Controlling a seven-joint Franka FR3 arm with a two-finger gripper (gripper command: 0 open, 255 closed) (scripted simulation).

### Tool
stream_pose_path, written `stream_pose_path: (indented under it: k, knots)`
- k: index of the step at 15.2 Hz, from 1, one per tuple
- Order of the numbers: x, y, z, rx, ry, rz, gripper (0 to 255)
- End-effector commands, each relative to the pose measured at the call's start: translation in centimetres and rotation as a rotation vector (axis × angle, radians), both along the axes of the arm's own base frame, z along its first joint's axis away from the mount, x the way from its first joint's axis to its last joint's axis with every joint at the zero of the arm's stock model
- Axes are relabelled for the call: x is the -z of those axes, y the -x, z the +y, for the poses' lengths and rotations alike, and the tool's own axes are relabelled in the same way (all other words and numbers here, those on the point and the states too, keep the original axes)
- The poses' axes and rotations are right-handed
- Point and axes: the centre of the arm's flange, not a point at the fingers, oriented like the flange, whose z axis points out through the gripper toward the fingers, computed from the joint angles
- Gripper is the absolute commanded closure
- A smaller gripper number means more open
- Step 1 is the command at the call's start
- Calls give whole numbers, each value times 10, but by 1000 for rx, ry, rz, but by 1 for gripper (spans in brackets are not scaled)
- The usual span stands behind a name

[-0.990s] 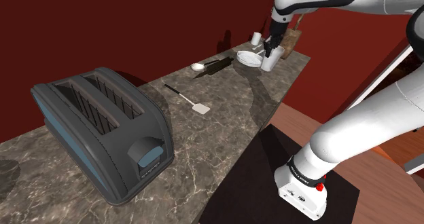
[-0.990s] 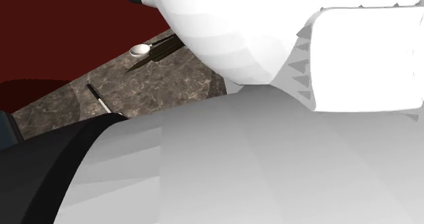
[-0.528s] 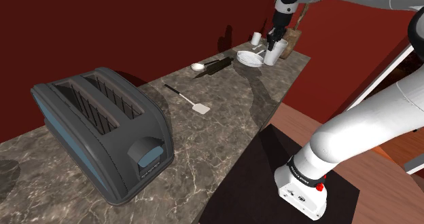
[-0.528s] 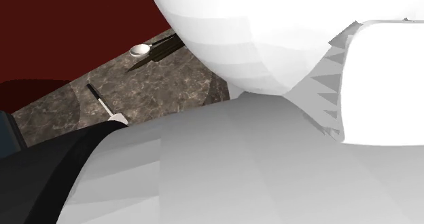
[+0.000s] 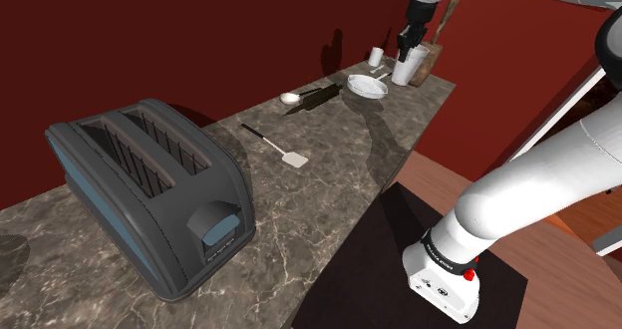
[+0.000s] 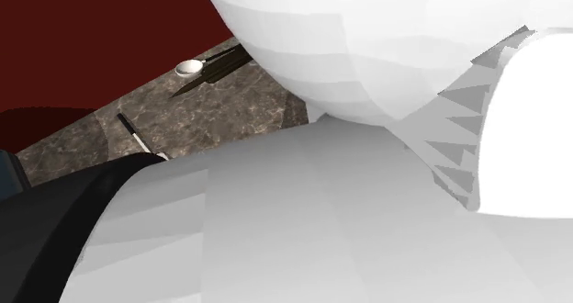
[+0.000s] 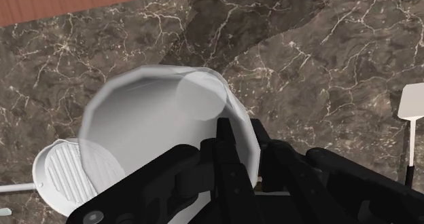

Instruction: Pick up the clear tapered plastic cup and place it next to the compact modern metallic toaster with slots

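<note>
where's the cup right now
In the shoulder view, the white cup is at the counter's far end, upper right, clasped by the gripper just right of the white dish.

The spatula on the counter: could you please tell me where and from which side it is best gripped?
Probably the thin dark handle of the spatula, near its middle, coming straight down from above with the jaws across it: it lies flat on the counter, so no side gives access. The gripper now holds the cup.
</note>
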Motion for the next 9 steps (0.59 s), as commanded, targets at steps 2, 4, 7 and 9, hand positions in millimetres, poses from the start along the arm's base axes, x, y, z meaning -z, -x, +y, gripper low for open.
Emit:
stream_pose_path:
  k: [2,4,7,9]
  knots:
    - [-16,0,0,0,0,0,255]
    - [-27,0,0,0,0,0,255]
    - [-43,0,0,0,0,0,255]
    - [-53,0,0,0,0,0,255]
